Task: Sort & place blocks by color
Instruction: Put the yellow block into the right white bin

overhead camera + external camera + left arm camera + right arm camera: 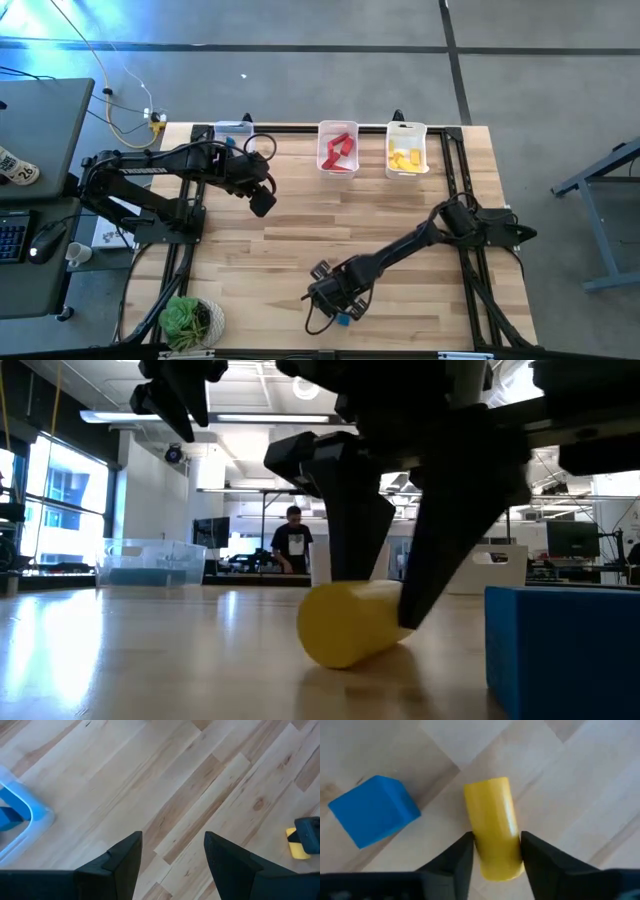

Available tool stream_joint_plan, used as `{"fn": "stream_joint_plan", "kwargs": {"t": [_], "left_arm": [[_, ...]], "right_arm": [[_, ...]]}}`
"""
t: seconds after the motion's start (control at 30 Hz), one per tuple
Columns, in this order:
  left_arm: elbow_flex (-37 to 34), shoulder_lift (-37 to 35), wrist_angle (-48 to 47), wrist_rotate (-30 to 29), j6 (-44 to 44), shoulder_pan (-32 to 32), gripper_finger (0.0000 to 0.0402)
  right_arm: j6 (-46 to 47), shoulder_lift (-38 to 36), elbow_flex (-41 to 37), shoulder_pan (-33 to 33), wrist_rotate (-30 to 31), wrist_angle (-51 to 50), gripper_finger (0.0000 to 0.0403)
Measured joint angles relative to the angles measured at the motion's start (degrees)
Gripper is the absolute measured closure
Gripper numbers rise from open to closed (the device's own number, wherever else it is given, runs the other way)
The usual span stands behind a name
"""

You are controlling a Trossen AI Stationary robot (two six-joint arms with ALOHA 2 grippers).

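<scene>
The right hand (496,854) is seen low at the near edge of the desk (300,240), and its two dark fingers (455,857) are pressed against both sides of a yellow cylinder block (493,827), which lies on its side on the wood. The grip is shown from table height too: the yellow piece (350,622) is pinched between the fingers while resting on the desk. Just beside it, a blue cube (372,810) is left standing on the wood, apart from the fingers. Over at the far left, the left hand (172,857) is held above bare wood with its fingers spread and nothing between them, next to the clear bin (233,131) with blue pieces. Red blocks (339,152) are gathered in the middle bin, yellow blocks (404,156) in the right-hand one.
</scene>
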Motion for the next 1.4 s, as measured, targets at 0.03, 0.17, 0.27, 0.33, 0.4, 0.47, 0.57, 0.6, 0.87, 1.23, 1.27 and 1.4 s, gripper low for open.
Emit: {"fn": "stream_joint_plan", "kwargs": {"t": [0.03,0.17,0.27,0.33,0.4,0.47,0.57,0.6,0.87,1.23,1.27,1.4], "left_arm": [[0.0,0.0,0.0,0.0,0.25,0.0,0.0202],[0.0,0.0,0.0,0.0,0.71,0.0,0.0202],[0.0,0.0,0.0,0.02,2.85,0.0,0.0202],[0.0,0.0,0.0,0.02,3.45,0.0,0.0202],[0.0,0.0,-0.02,0.01,4.15,0.0,0.0202],[0.0,-0.01,-0.02,0.01,4.5,0.0,0.0202],[0.0,0.0,-0.02,0.02,4.5,0.0,0.0202],[-0.02,0.0,0.0,0.02,4.54,0.0,0.0202],[-2.34,0.0,0.15,0.02,5.9,0.0,0.0202],[-3.15,0.02,0.8,-5.63,9.06,-0.37,0.0202],[-3.15,0.02,0.94,-5.81,9.8,-0.37,0.0202],[-3.15,0.0,2.2,-5.83,12.0,-0.36,0.0202]], "right_arm": [[0.35,0.0,0.0,-0.1,-0.01,-0.08,0.0276],[2.72,-0.05,0.02,-0.62,-0.05,-0.29,0.0313],[5.52,-0.15,0.07,-0.93,-0.04,-1.28,0.0321],[7.93,-0.29,0.07,-1.2,-0.06,-1.93,0.0321],[10.68,-0.45,0.07,-1.54,0.22,-2.84,0.0321],[13.52,-0.73,0.01,-1.89,0.4,-3.31,0.0321],[17.64,-1.38,-0.04,-2.63,0.73,-3.51,0.0321],[18.75,-1.78,-0.04,-2.82,0.85,-3.56,0.0321],[26.94,-4.28,-0.04,-4.0,4.21,-5.78,0.0321],[31.28,-8.42,-0.04,-6.68,14.8,-7.71,0.0322],[31.28,-8.9,-0.04,-7.01,16.06,-8.06,0.0322],[31.25,-10.04,-0.02,-9.06,19.92,-10.78,0.0322]]}}
